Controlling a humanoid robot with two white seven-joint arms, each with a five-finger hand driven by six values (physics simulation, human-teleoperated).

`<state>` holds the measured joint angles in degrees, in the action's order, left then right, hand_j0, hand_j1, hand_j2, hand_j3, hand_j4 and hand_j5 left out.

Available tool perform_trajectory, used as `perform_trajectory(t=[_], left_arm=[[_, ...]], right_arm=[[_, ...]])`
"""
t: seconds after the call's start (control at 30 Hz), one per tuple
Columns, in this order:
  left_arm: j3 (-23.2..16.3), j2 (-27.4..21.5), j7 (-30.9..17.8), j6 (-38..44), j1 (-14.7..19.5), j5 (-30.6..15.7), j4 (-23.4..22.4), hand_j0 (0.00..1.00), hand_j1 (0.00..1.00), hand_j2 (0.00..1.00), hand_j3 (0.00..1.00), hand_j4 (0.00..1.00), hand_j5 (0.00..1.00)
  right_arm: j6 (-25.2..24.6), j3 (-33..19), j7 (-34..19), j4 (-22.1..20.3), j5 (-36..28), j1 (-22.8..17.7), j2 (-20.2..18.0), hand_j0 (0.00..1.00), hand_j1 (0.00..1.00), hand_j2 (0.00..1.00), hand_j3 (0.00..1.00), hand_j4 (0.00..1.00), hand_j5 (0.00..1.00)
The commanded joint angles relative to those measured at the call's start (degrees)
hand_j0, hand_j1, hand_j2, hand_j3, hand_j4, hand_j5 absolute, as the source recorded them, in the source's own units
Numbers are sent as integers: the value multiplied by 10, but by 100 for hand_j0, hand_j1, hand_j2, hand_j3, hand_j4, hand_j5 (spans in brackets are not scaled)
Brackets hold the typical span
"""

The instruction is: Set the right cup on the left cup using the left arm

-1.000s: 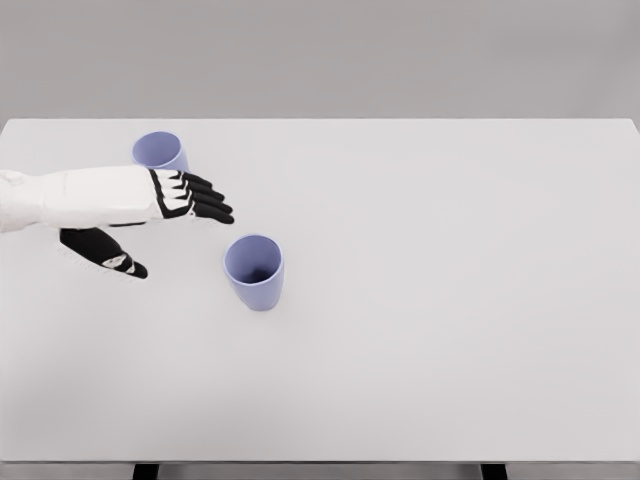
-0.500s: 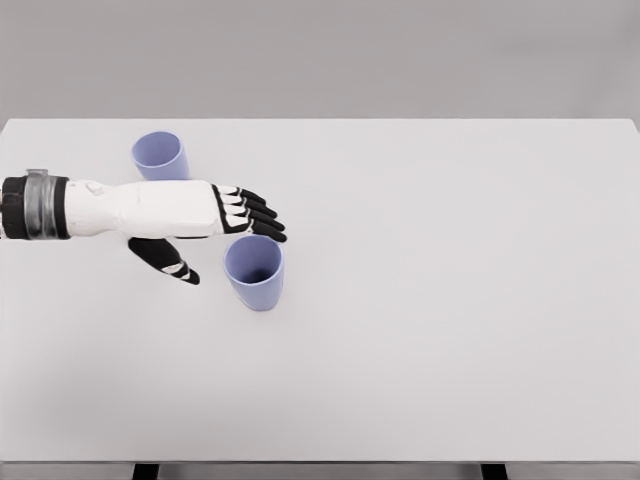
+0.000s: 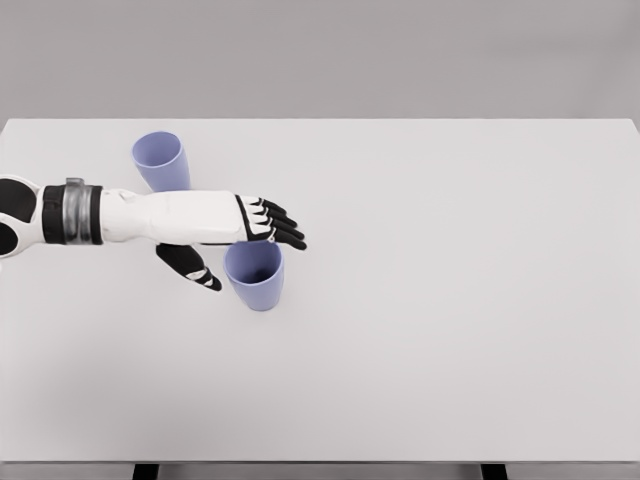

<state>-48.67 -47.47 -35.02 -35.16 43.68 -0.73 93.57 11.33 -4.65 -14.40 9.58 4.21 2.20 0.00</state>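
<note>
1. Reaching step: left robot hand (image 3: 238, 245) at the right cup (image 3: 254, 272), fingers (image 3: 281, 226) spread over its far rim, thumb (image 3: 196, 269) low on its left side, gripping nothing yet.
2. Right cup upright on the bench (image 3: 450, 300), near the middle-left; left cup (image 3: 160, 160) upright, further back and left, apart.
3. Next, likely: close around the cup wall, lift straight up, carry back-left, lower onto the other cup without tipping it.

A: We see bright, even, diffuse light; the white table (image 3: 430, 300) shows no glare.

B: We see only faint, soft shadows at the cup (image 3: 254, 272). Edges look slightly soft; there is no visible edge distortion.
</note>
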Motion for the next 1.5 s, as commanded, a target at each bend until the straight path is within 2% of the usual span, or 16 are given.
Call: perform_trajectory(t=[0.0, 0.07, 0.27, 0.6, 0.93, 1.03, 1.17, 1.27, 1.47], left_arm=[[1, 0, 0, 2, 0, -3, -10, 100, 100, 100, 100, 100, 100], [2, -3, 0, 2, 1, 1, -30, 100, 100, 100, 100, 100, 100], [7, 4, 0, 2, 5, 42, -45, 100, 100, 100, 100, 100, 100], [0, 30, 0, 2, -4, 46, -53, 100, 100, 100, 100, 100, 100], [0, 30, 0, 2, -4, 45, -60, 100, 100, 100, 100, 100, 100], [0, 32, 0, 2, -4, 46, -83, 100, 100, 100, 100, 100, 100], [-1, 43, 0, 2, -4, 46, -91, 100, 100, 100, 100, 100, 100], [-1, 52, 0, 2, -4, 70, -93, 100, 100, 100, 100, 100, 100], [0, 64, 0, 2, -18, 72, -98, 100, 100, 100, 100, 100, 100]], right_arm=[[0, 0, 0, 0, 0, 0, 0, 100, 100, 100, 100, 100, 100], [0, 0, 0, 0, 0, 0, 0, 100, 100, 100, 100, 100, 100], [0, 0, 0, 0, 1, 0, 0, 100, 100, 100, 100, 100, 100], [0, 0, 0, 0, 0, 0, 0, 100, 100, 100, 100, 100, 100], [0, 0, 0, 0, 1, 0, 0, 100, 100, 100, 100, 100, 100], [0, 0, 0, 0, 1, 0, 0, 100, 100, 100, 100, 100, 100], [0, 0, 0, 0, 0, 0, 0, 100, 100, 100, 100, 100, 100], [0, 0, 0, 0, 0, 0, 0, 100, 100, 100, 100, 100, 100], [0, 0, 0, 0, 1, 0, 0, 100, 100, 100, 100, 100, 100]])
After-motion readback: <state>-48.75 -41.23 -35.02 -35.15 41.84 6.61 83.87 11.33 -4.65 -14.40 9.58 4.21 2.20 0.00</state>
